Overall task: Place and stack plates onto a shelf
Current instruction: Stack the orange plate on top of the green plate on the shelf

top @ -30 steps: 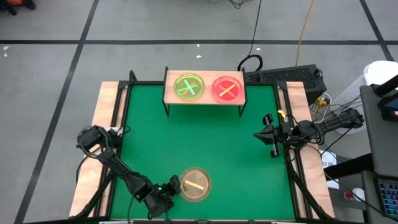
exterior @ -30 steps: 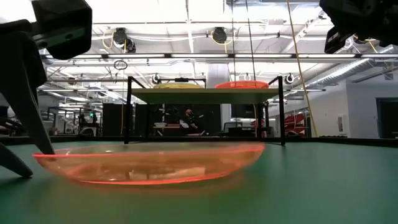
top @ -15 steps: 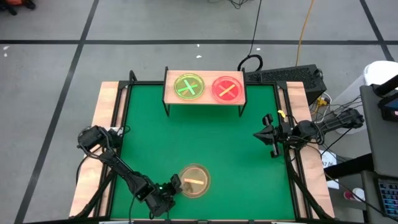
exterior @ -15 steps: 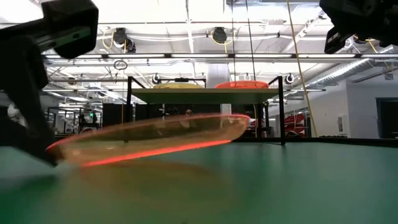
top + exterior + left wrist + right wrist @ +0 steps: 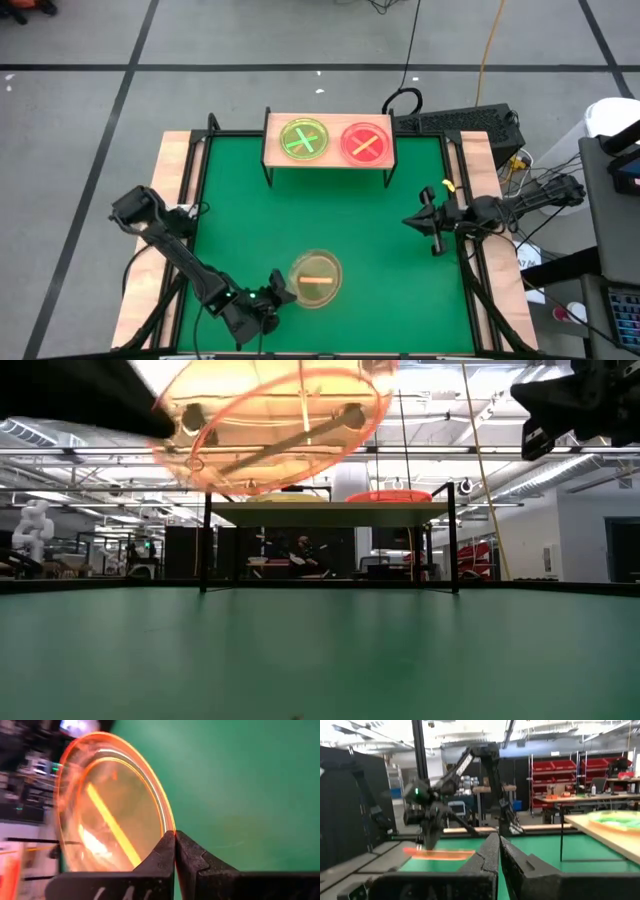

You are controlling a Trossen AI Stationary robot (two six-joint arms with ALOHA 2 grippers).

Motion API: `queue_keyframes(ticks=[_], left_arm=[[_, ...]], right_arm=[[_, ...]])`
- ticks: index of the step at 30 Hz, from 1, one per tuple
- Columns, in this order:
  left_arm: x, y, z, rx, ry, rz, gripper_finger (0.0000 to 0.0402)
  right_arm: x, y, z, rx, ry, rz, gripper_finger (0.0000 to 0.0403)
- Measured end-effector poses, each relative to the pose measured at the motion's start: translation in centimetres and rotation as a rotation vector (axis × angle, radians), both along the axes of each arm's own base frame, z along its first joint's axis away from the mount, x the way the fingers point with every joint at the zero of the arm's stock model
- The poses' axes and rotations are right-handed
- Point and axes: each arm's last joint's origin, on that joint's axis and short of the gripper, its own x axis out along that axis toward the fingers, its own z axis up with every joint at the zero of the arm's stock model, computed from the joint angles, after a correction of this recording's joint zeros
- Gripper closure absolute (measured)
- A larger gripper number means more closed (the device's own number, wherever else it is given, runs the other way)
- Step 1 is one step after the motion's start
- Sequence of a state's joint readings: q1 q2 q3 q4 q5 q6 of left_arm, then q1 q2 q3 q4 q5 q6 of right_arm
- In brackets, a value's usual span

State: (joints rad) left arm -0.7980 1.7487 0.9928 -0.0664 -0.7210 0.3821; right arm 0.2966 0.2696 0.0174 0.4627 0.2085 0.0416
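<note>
An amber plate (image 5: pixel 316 279) with a yellow stripe is in the air above the near middle of the green mat (image 5: pixel 330 215). My left gripper (image 5: pixel 277 293) is shut on its near-left rim. In the low view the plate (image 5: pixel 275 425) hangs high and tilted. The shelf (image 5: pixel 327 158) stands on its black legs at the far edge of the mat. It carries a green plate (image 5: pixel 303 138) and a red-pink plate (image 5: pixel 366 143) side by side. My right gripper (image 5: pixel 420 222) is shut and empty at the mat's right side. My left gripper pinches the amber plate's rim (image 5: pixel 168 826) between its two fingers, at the plate's near-left edge. The fingers come from the table's near-left side, slanting down. The plate is lifted clear of the mat and tilted, reaching away from the fingers toward the right.
The mat between the held plate and the shelf is bare green. Wooden strips (image 5: pixel 170 170) edge the table on the left and right. In the right wrist view the shelf (image 5: pixel 610 831) is to one side, with my left arm and the plate (image 5: pixel 440 853) beyond.
My left gripper has shut on the plate's rim and gone up, a little toward the far edge. The amber plate lay on the mat a second ago. Its right side then tipped up, and now it is lifted clear, high above the mat and tilted.
</note>
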Motion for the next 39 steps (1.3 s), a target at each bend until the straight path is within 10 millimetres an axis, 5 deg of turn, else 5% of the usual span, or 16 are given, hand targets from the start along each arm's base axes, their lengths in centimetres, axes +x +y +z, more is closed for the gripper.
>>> queue_keyframes(ticks=[12,23,39], left_arm=[[1.7,3.8,3.7,0.2,-0.106,0.096,0.04],[3.7,8.0,5.0,0.374,-0.063,0.131,0.0391],[2.7,19.2,11.4,0.455,-0.065,0.44,0.0388]], right_arm=[[0.0,0.0,-0.2,-0.013,0.024,-0.001,0.0403],[0.0,0.0,-0.3,-0.009,0.025,-0.001,0.0403],[0.0,0.0,-0.3,-0.009,0.025,0.0,0.0403]])
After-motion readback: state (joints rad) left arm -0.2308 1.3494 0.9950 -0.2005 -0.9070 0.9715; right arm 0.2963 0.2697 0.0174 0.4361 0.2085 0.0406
